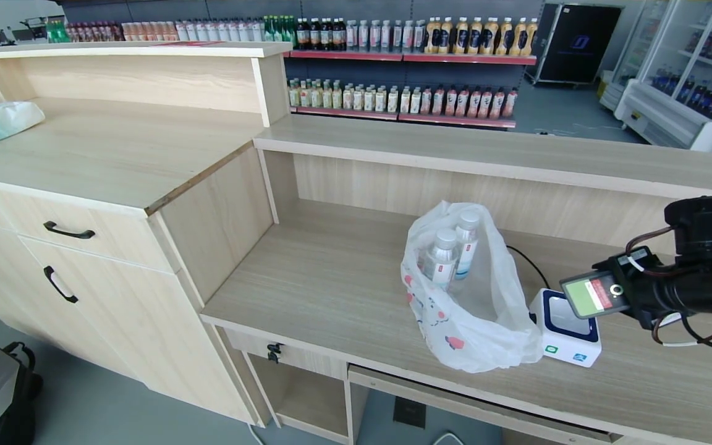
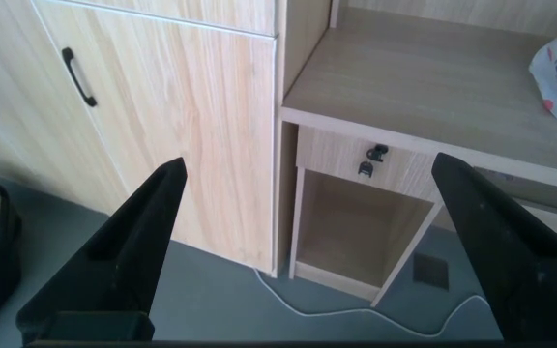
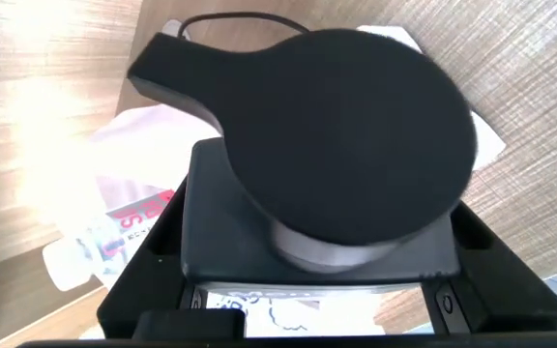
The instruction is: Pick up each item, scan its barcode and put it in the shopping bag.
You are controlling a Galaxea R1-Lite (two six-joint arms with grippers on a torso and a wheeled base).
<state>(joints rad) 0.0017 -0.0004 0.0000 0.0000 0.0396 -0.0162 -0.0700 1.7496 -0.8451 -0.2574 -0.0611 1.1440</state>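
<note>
**Head view: two bottles bagged, another item at the scanner**

A small green-and-red item (image 1: 594,295) is gripped by the closed right gripper (image 1: 627,290) and held just above the scanner (image 1: 569,339), beside the shopping bag (image 1: 455,330). Two bottles (image 1: 442,258) are seen standing inside the bag. Bagging of the held item is judged still to be done. The left gripper (image 2: 309,166) is spread wide, with nothing held

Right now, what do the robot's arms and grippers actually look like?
What shows is black. The right arm is thick and tube-like, with a bulky rounded joint and thin dark and white cables looping loosely around it. The left gripper has two plain wedge-shaped fingers tapering to narrow tips.
</note>
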